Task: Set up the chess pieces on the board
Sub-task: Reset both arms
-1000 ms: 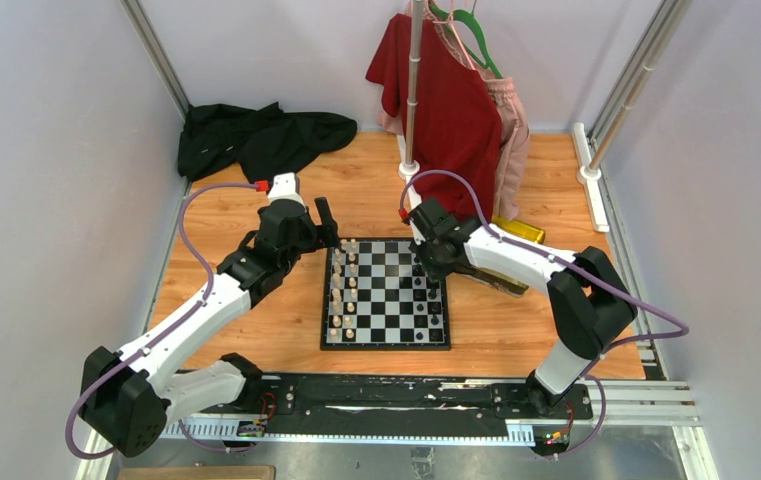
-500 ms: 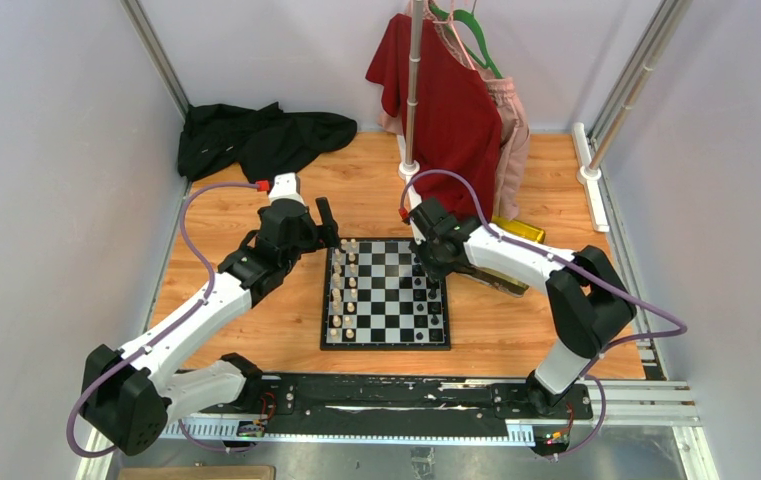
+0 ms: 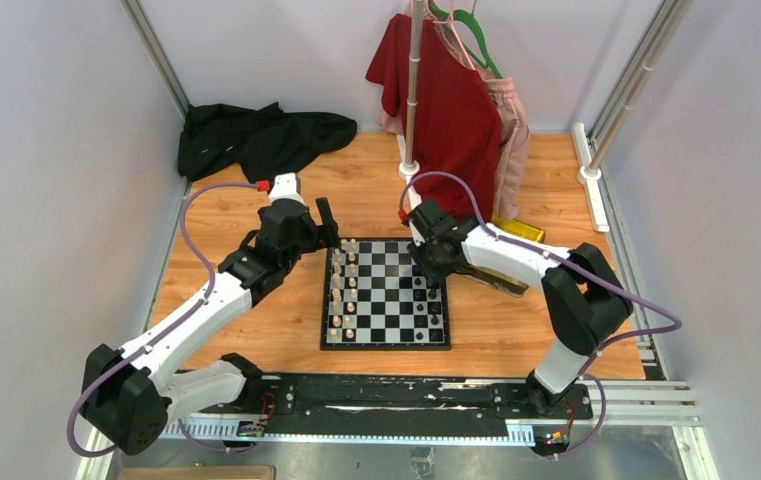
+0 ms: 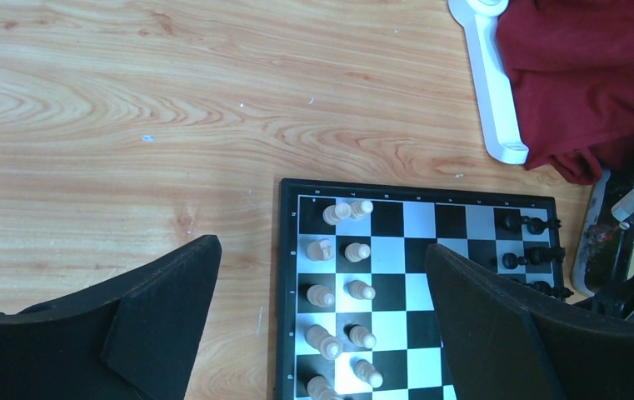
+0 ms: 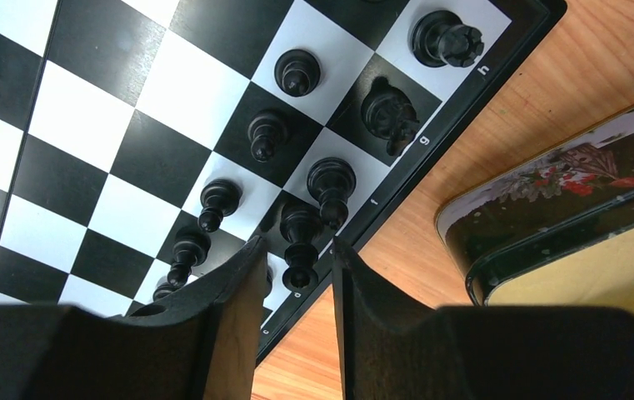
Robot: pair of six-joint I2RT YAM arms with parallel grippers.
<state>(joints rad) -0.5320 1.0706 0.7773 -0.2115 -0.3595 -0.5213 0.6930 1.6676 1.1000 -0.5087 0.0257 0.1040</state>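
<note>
The board (image 3: 386, 325) lies flat in the middle of the wooden table. Cream-white chess pieces (image 3: 344, 290) fill its two left columns and black ones (image 3: 434, 300) stand along its right side. My left gripper (image 3: 329, 232) hovers wide open over the board's far-left corner, with white pieces (image 4: 355, 250) below the gap (image 4: 320, 246). My right gripper (image 3: 432, 285) is low over the black pieces. In the right wrist view its jaws (image 5: 298, 243) stand open on either side of a tall black piece (image 5: 301, 229) on an edge square, with a small gap each side.
A yellow-gold tray (image 3: 516, 232) and a dark flowered tin lid (image 5: 546, 192) lie just right of the board. A clothes rack base (image 3: 409, 165) with a red shirt (image 3: 451, 100) stands behind it. A black garment (image 3: 256, 135) lies at the back left.
My right gripper's jaws have spread apart around the black piece, which now stands free on its square. The left arm has stayed still and open.
</note>
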